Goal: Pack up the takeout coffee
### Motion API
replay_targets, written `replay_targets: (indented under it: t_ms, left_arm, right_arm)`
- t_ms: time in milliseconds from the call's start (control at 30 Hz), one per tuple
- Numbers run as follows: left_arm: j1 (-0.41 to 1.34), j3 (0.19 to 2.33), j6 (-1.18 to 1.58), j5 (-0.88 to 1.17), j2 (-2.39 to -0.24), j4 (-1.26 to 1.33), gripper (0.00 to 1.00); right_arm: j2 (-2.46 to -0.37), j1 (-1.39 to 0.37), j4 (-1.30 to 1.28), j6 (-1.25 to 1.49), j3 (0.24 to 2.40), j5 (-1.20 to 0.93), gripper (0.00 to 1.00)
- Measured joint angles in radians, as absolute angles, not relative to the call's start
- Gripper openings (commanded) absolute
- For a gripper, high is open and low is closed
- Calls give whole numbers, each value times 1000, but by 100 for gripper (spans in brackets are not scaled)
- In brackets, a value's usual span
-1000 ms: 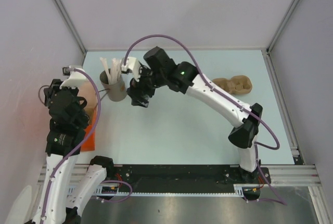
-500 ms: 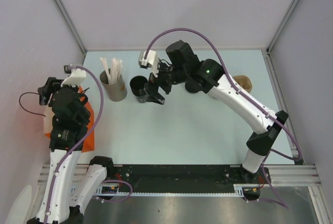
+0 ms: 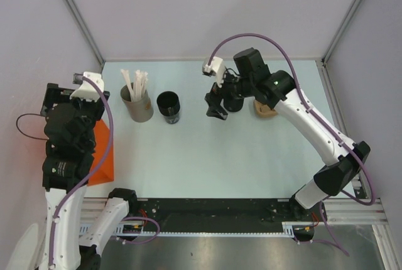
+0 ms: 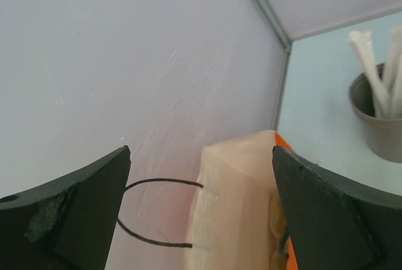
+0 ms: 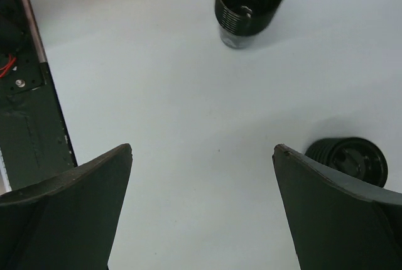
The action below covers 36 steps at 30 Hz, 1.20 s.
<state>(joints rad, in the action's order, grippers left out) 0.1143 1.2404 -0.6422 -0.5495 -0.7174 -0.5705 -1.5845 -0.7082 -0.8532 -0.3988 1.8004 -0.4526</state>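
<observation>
The takeout coffee (image 5: 352, 160), a black cup with a round black lid, stands on the table just outside the right finger of my right gripper (image 5: 202, 151). That gripper is open and holds nothing. In the top view it (image 3: 215, 105) hovers right of centre, and its dark body hides most of the lidded cup. My left gripper (image 4: 201, 151) is open at the left wall. Below it, between the jaws but not pinched, is the top of a pale peach bag (image 4: 242, 201) with thin black handle loops (image 4: 157, 182).
A lidless black cup (image 3: 168, 107) stands beside a grey cup of white straws (image 3: 137, 103) at the back left. The bag's orange side shows under the left arm. A brown moulded carrier (image 3: 266, 109) sits behind the right arm. Walls close in on both sides.
My left gripper has opened and moved slightly toward the back; a black handle loop now shows beside it. My right arm has swung right, away from the lidless cup, to the lidded one.
</observation>
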Motion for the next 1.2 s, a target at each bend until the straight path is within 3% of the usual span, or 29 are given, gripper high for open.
replay_targets:
  t_ms: [567,867,1200]
  left_arm:
    - [136,1370,-549,49,-858,-742,100]
    - [369,1303,-550,144,-974,-697,100]
    - [389,1191,-524,290,-1198,-530,100]
  right_arm:
    - [-1459,-299,-888,-442,1490,-559,100]
    - [-1423,-280,-907,-442,1363,-548,100]
    - [-1415,-279,-876,-445,1267,-511,100]
